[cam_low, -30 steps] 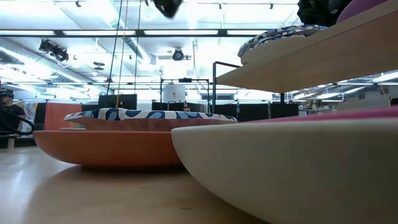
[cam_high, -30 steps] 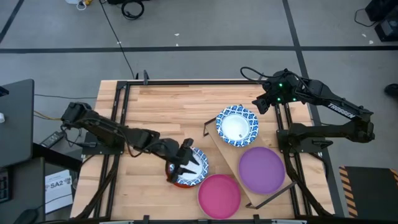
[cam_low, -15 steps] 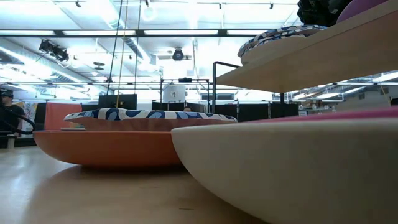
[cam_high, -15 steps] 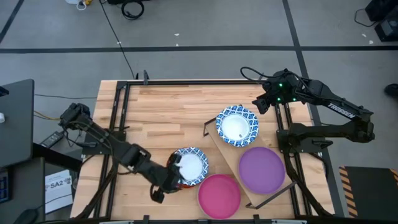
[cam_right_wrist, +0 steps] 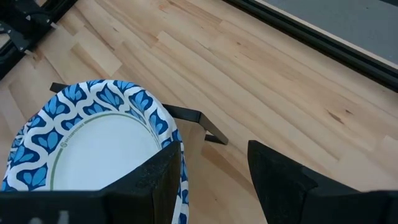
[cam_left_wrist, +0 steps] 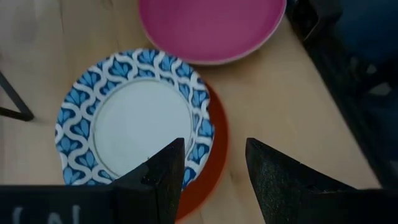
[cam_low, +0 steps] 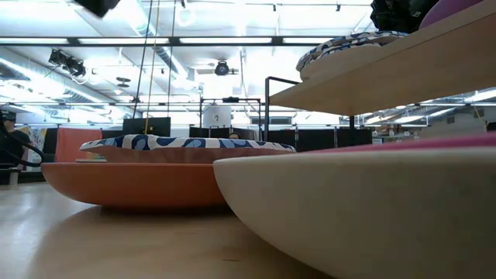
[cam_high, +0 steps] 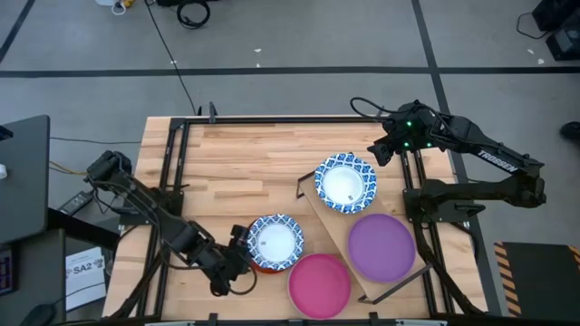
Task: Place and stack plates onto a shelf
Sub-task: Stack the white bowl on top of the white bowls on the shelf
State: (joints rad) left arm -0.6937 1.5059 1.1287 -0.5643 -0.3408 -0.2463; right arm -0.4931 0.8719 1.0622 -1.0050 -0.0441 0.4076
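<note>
A blue-and-white plate (cam_high: pixel 275 242) lies stacked on an orange-red plate (cam_left_wrist: pixel 219 142) on the tabletop. Next to them, toward the near edge, is a pink plate (cam_high: pixel 319 284). My left gripper (cam_high: pixel 240 253) stands open just left of the stack, above its rim (cam_left_wrist: pixel 214 168), pointing down at a slant and touching nothing. The shelf (cam_high: pixel 326 226) carries another blue-and-white plate (cam_high: pixel 345 182) and a purple plate (cam_high: pixel 381 246). My right gripper (cam_high: pixel 381 150) waits open above the shelf's far end, with that plate (cam_right_wrist: pixel 93 146) below it.
The shelf's black metal legs (cam_right_wrist: pixel 194 117) stand on the tabletop by its far end. In the low view the pink plate (cam_low: pixel 364 209) fills the foreground, with the stack (cam_low: pixel 155 174) behind it. Bare wood (cam_high: pixel 245 158) lies at the far left.
My left gripper has swung from above the blue-and-white plate toward the table's left and near edge, turning about as it went, and now stands beside the stack, still open. The plates have not moved.
</note>
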